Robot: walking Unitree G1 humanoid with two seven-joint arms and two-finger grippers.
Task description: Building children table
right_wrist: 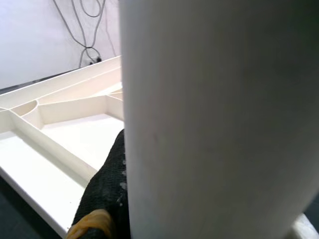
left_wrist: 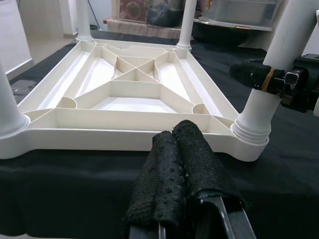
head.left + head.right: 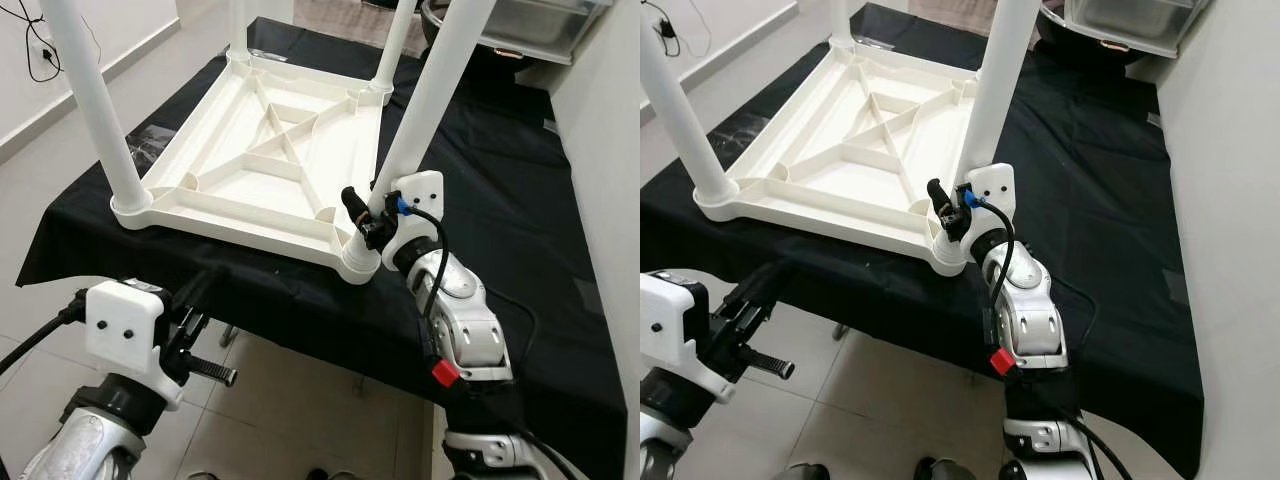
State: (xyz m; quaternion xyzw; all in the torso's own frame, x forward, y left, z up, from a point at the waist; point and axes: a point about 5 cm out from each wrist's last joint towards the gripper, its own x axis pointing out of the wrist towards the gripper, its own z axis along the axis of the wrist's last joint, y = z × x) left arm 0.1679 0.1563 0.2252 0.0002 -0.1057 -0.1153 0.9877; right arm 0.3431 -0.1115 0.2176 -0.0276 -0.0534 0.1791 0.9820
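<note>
Left eye view — right gripper (image 3: 368, 215) fingers pinch table leg (image 3: 425, 110); left gripper (image 2: 187, 164) fingers pressed together.

Black-draped counter (image 3: 520, 200), pale tiled floor (image 3: 290, 410), white wall (image 3: 20, 90) with dangling cables (image 3: 40, 45), clear plastic box behind

All four white table legs (image 3: 432, 95) run past the top edge.

- A black cloth (image 3: 520, 200) covers the table and hangs over its near edge.
- A clear plastic box stands at the far right end.
- The floor (image 3: 290, 420) has pale tiles.
- Black cables (image 3: 40, 45) hang on the white wall at the left.
</note>
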